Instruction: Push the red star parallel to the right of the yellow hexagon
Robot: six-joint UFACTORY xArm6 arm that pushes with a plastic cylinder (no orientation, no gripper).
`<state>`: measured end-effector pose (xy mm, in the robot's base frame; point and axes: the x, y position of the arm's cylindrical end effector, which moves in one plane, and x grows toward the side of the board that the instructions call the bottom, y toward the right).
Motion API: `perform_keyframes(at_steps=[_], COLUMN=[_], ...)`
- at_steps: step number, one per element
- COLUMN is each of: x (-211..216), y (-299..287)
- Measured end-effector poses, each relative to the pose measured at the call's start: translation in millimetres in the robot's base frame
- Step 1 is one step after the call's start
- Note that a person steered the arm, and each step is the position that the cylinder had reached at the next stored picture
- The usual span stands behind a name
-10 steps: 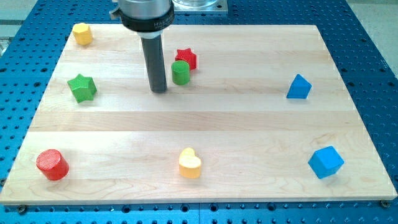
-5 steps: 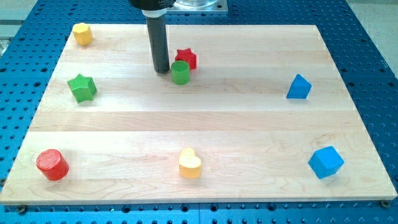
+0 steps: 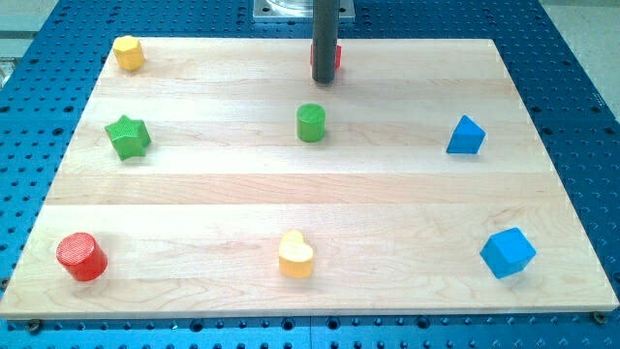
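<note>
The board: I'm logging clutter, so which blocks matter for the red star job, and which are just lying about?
In the job:
red star, mostly hidden behind the rod
yellow hexagon
my tip, touching the star's near side

Lying about:
green cylinder
green star
red cylinder
yellow heart
blue blocks

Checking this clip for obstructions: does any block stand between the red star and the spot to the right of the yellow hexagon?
Nothing visible does. The red star sits near the view's top, mostly hidden behind my tip, which touches it. The board between it and the yellow hexagon at the view's top left is bare. The green cylinder lies below that line.
</note>
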<state>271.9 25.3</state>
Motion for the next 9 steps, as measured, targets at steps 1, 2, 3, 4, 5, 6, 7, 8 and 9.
perform_keyframes(at_steps=[1, 2, 3, 4, 5, 6, 7, 8, 9], x=[9.7, -16.0, -56.8, -57.5, -57.4, -57.4, -41.3, -30.8, -30.5], y=[55.0, 109.6, 84.9, 41.6, 12.8, 14.6, 63.4, 36.7, -10.1])
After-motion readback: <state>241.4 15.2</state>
